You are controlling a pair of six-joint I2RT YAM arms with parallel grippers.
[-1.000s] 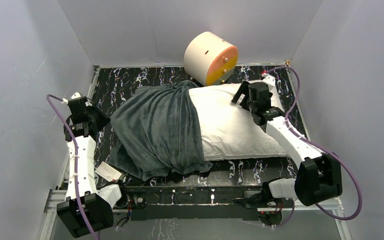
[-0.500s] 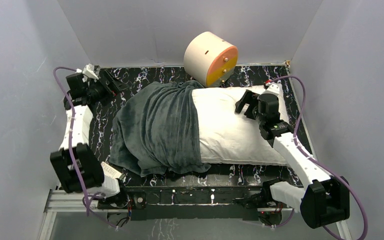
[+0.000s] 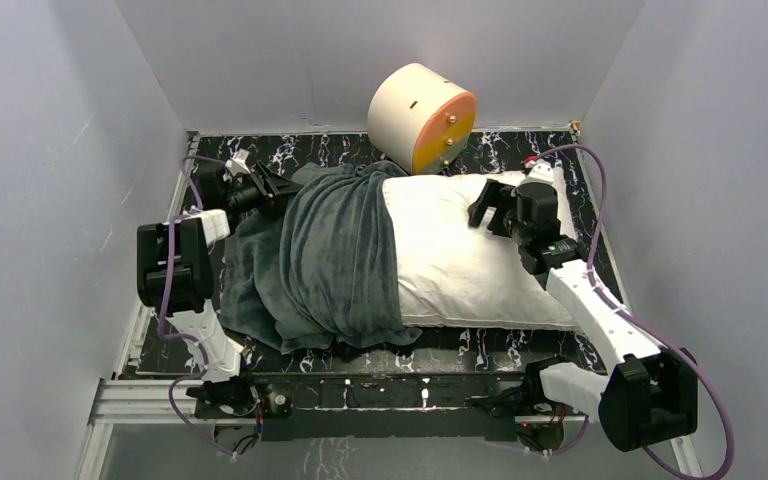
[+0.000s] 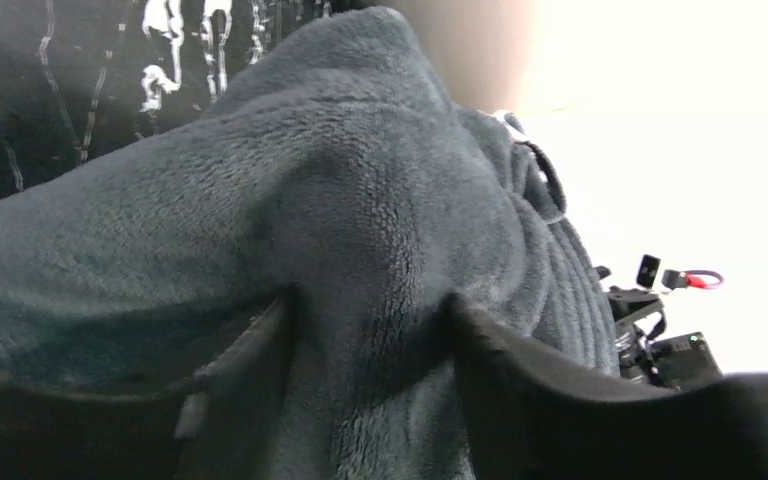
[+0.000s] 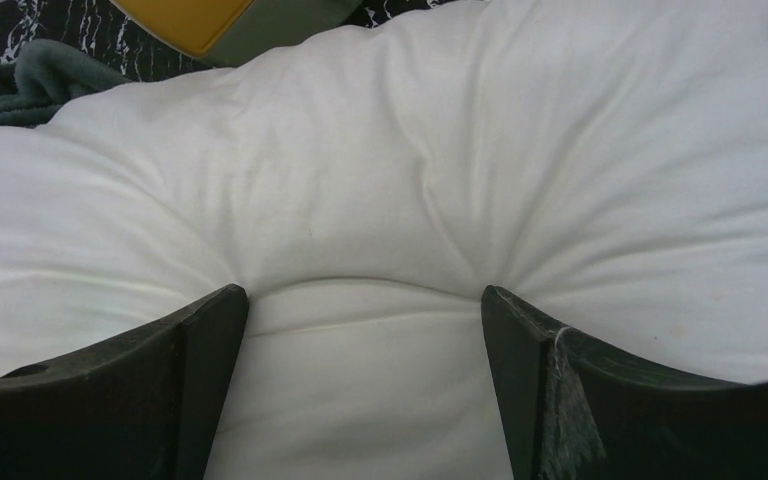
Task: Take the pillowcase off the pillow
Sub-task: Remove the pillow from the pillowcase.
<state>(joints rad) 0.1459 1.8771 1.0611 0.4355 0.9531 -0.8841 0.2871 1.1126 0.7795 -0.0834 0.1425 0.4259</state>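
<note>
A: Left gripper (image 4: 372, 312), what's it doing?
B: Its jaws straddle a plush ridge of the pillowcase (image 3: 330, 260), at the sleeve's far-left corner. Pinched or merely bracketed, I cannot tell.
A: And the right gripper (image 5: 365, 300)?
B: Spread wide, fingers (image 5: 200, 345) pressed into the bare end of the pillow (image 3: 460, 265) — pinning it, not clasping it.
A: Which step?
B: Mid-strip, I'd judge: the sleeve covers the pillow's left half. Next needs a firm bite on that fold, then a leftward pull — the right gripper holding the pillow down.
</note>
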